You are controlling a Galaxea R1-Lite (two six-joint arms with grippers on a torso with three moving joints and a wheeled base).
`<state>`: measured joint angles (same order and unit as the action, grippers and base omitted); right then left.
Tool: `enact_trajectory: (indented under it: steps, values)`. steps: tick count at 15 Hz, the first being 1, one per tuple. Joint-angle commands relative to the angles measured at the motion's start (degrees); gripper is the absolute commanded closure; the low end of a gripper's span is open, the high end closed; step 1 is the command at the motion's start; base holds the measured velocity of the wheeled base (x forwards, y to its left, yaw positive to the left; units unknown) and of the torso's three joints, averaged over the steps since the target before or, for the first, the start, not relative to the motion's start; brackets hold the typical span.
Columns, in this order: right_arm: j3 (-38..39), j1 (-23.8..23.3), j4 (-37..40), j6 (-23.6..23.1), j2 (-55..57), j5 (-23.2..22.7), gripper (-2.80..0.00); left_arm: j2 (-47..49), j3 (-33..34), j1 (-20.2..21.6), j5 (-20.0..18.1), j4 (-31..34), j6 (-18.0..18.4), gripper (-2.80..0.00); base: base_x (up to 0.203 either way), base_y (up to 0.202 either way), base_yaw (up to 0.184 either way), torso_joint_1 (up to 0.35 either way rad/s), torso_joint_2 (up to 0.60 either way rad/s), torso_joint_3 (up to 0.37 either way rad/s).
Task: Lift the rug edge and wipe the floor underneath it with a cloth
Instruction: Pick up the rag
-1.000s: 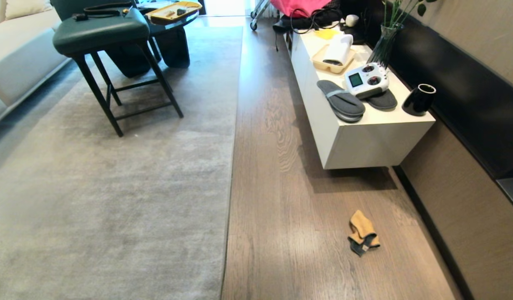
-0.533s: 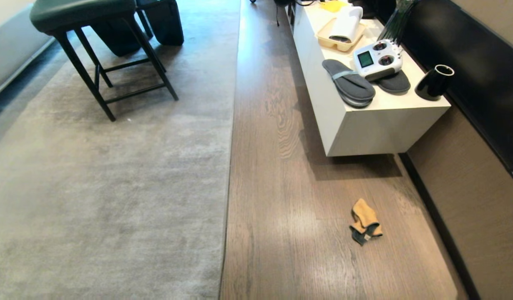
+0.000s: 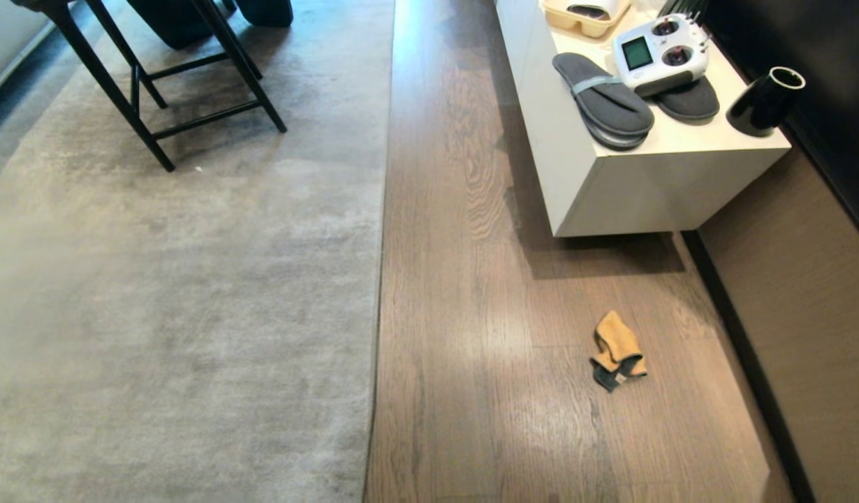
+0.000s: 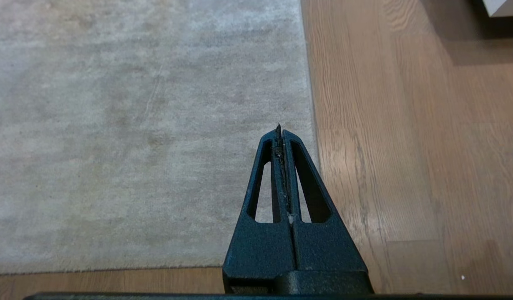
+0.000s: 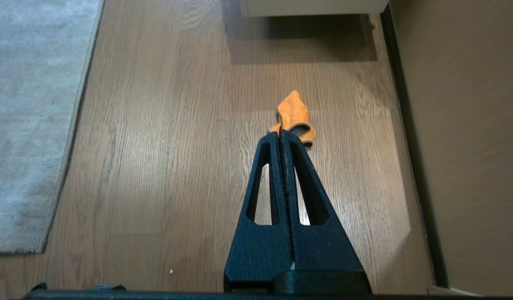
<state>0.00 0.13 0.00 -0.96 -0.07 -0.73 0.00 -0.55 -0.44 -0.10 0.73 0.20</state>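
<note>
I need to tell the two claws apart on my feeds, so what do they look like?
They look alike. The left claw and the right claw are each matte black with a rough, grainy finish: two long tapering fingers, each with a slim triangular cut-out, rising from a blocky base. Pale fluff clings along the left claw's seam. No cables or markings show. Neither arm appears in the head view.

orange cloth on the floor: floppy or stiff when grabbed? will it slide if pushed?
The cloth lies crumpled in soft folds, so it probably droops and unfolds when lifted by one point. It looks small and thin, likely very light. On the smooth, slightly glossy floor it may skid or bunch ahead of a push rather than stay put.
</note>
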Motion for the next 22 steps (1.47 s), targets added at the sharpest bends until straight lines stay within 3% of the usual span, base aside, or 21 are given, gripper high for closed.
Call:
enact_trajectory:
  steps: [1, 22]
  values:
    - [0.0, 0.04, 0.0, -0.01, 0.07, -0.06, 0.0, 0.0, 0.11, 0.0, 0.01, -0.03, -0.03, 0.0, 0.0, 0.0, 0.0, 0.006, 0.01, -0.195]
    - [0.0, 0.04, 0.0, -0.01, 0.07, -0.06, 0.0, 0.0, 0.02, 0.0, 0.01, 0.23, -0.11, 0.0, 0.0, 0.0, 0.0, 0.002, 0.0, -0.197]
